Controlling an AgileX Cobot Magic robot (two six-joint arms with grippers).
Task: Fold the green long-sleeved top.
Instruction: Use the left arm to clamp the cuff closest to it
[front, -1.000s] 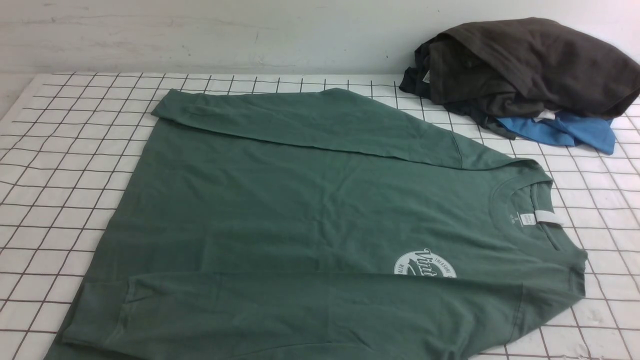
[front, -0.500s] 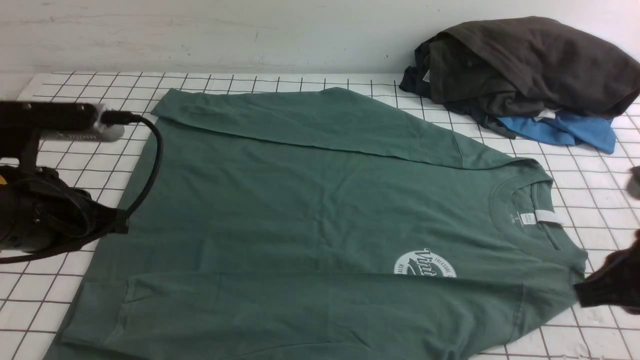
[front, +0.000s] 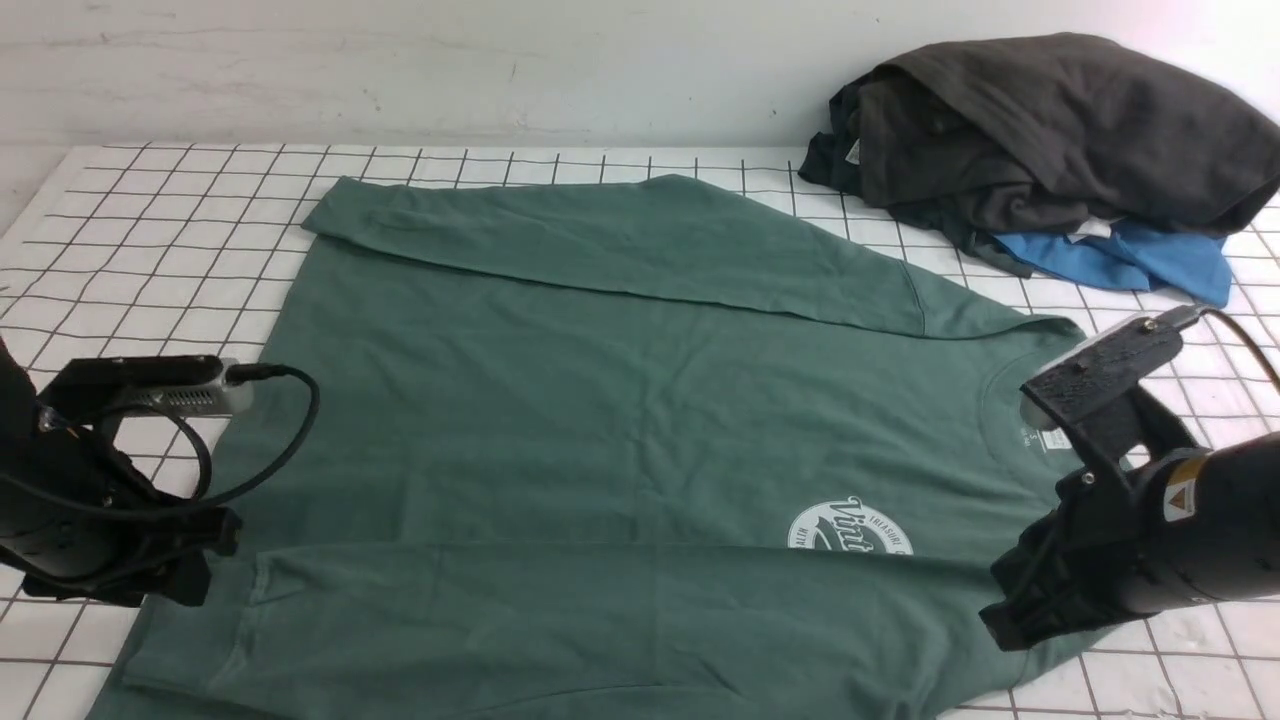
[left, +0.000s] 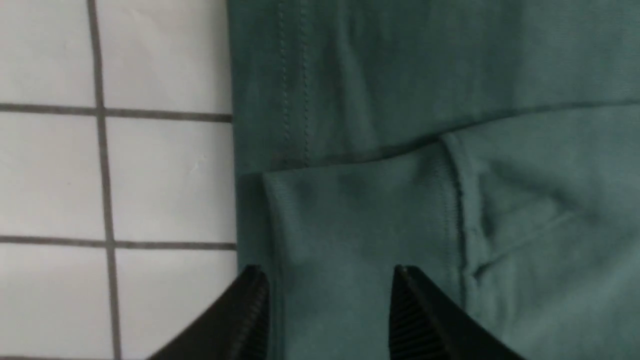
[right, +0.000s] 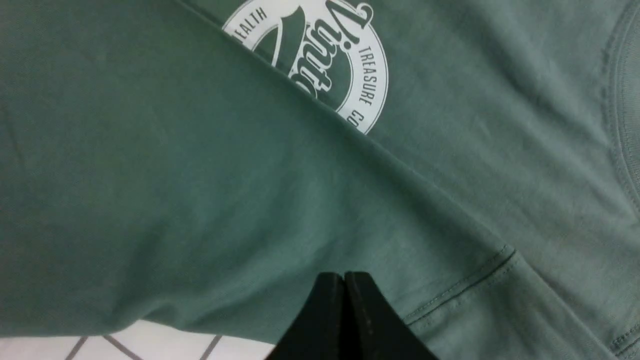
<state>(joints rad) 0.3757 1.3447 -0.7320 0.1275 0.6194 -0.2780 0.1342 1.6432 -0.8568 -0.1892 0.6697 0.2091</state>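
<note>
The green long-sleeved top (front: 620, 420) lies flat on the gridded table, neck to the right, with both sleeves folded across the body. The near sleeve covers the lower half of its round white logo (front: 848, 530). My left gripper (left: 327, 274) is open and empty, its jaws straddling the near sleeve's cuff (left: 350, 215) by the hem; the front view shows it at the near left (front: 190, 575). My right gripper (right: 344, 275) is shut with no cloth between the jaws, just above the near shoulder seam (right: 465, 285). In the front view the right gripper (front: 1000, 625) and its arm hide part of the collar.
A heap of dark grey-brown garments (front: 1050, 130) lies on a bright blue garment (front: 1130, 260) at the far right, against the wall. The white gridded table cover (front: 150, 220) shows around the top on the left.
Both arms have come into view. The left arm came in from the left and dropped to the near hem corner. The right arm came in from the right onto the near shoulder.
</note>
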